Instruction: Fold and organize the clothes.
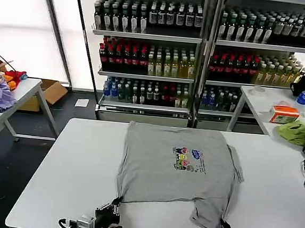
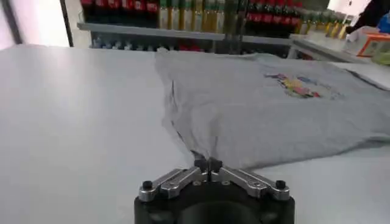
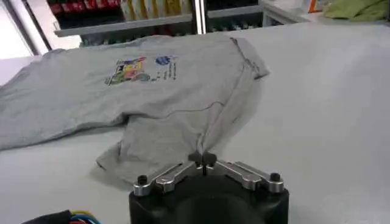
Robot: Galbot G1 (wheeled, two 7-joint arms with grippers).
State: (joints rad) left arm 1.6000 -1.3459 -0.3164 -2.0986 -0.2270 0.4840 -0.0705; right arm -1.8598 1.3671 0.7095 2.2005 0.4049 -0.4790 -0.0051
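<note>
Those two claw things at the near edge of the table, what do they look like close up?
Each is a rounded matte black housing with two silver metal linkage bars joined by black bolts, ending in short dark fingertips. This goes for the left gripper and the right gripper. Coloured wires show beside the right one's housing.

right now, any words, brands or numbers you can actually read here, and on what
None can be read.
Chest print on the grey shirt: small lettering beside the coloured figures, too small and blurred.
Bottle labels on the shelves: too small.
Orange box on the side table: no text legible.
Blue bottle: label blurred.
</note>
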